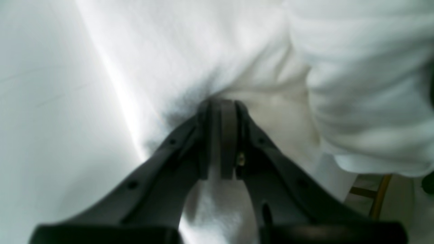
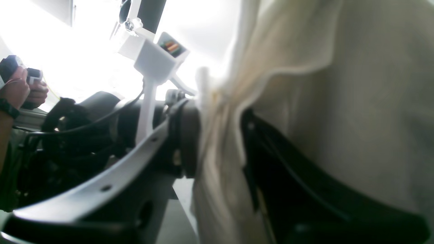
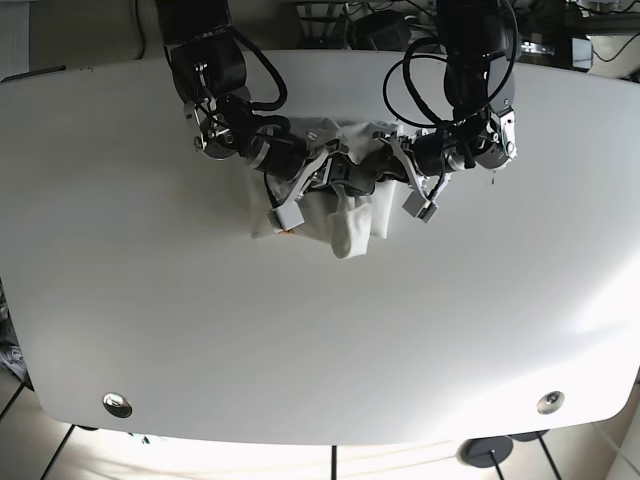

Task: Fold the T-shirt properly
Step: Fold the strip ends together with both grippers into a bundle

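Note:
The white T-shirt (image 3: 352, 222) is bunched up at the back middle of the table, with a flap hanging toward the front; a little orange print shows. My left gripper (image 1: 220, 103) is shut on a fold of its plain white fabric (image 1: 210, 51), which puckers at the tips. In the base view this gripper (image 3: 388, 172) is on the left side of the bundle. My right gripper (image 2: 217, 139) is opening around a thick fold of the shirt (image 2: 356, 101), which fills the gap between its fingers (image 2: 188, 142). In the base view it (image 3: 330, 182) is on the right of the bundle, close to the other gripper.
The white table (image 3: 300, 340) spreads in front of the shirt, with a round fitting near each front corner (image 3: 117, 404). The other arm with its white camera mount (image 2: 152, 64) fills the left of the right wrist view. A person's hands (image 2: 20, 88) hold a controller behind it.

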